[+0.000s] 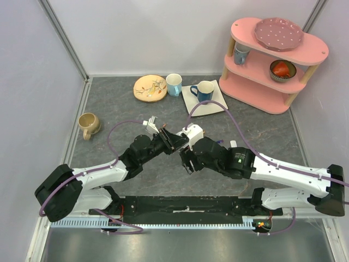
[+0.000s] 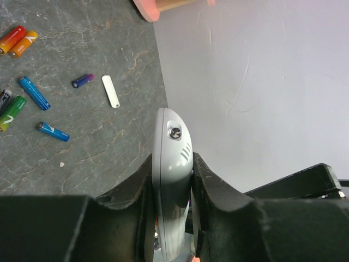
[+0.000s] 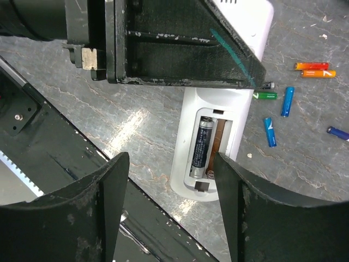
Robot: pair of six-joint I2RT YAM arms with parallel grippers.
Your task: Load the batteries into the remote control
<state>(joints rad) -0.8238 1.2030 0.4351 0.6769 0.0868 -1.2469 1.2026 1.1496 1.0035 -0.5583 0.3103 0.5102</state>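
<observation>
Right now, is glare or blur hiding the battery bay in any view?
Right wrist: the bay of the remote control is sharp, one seated battery clear; glare falls on the table, off the bay. Left wrist: loose batteries crisp, bay not shown. Top external: bay too small to read.

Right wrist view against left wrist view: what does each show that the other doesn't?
Right wrist only: the remote control's open compartment, one dark battery seated, a brown one in the slot beside it. Left wrist only: its rounded end and the white cover on the table. Both: the left end effector gripping the remote control, and loose batteries.
</observation>
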